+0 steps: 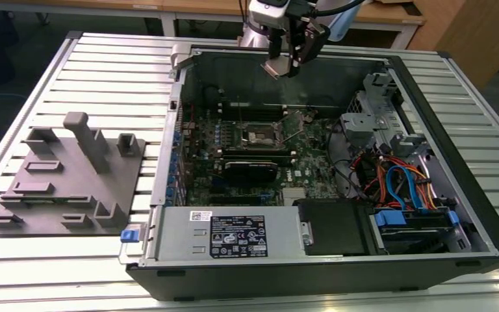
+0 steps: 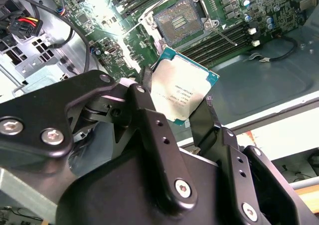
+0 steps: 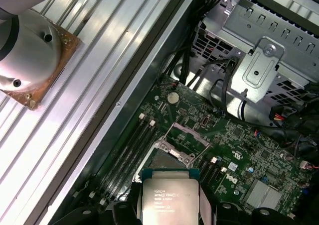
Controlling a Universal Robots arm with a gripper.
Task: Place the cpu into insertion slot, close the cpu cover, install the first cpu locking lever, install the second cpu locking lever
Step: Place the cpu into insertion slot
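Note:
My gripper (image 1: pixel 288 64) hangs over the back of the open computer case (image 1: pixel 457 247), shut on the cpu (image 1: pixel 277 67). Both wrist views show the cpu (image 2: pixel 185 91) (image 3: pixel 169 197) as a silvery square chip clamped by two opposite edges between the black fingers (image 2: pixel 145 93). The insertion slot (image 1: pixel 258 135) (image 2: pixel 179 23) lies on the green motherboard below, apart from the chip, its dark centre exposed. In the first wrist view the slot (image 3: pixel 169 160) is just beyond the chip, with the cpu cover (image 3: pixel 187 134) standing tilted up behind it. A thin silver locking lever (image 2: pixel 224 36) sticks out beside the slot.
A black card (image 1: pixel 249 170) lies just in front of the slot, and memory slots (image 2: pixel 219 41) run beside it. A drive cage (image 1: pixel 375 110) and coloured cables (image 1: pixel 401 182) crowd the exterior view's right. A grey fixture block (image 1: pixel 67 175) sits on the slatted table at the left.

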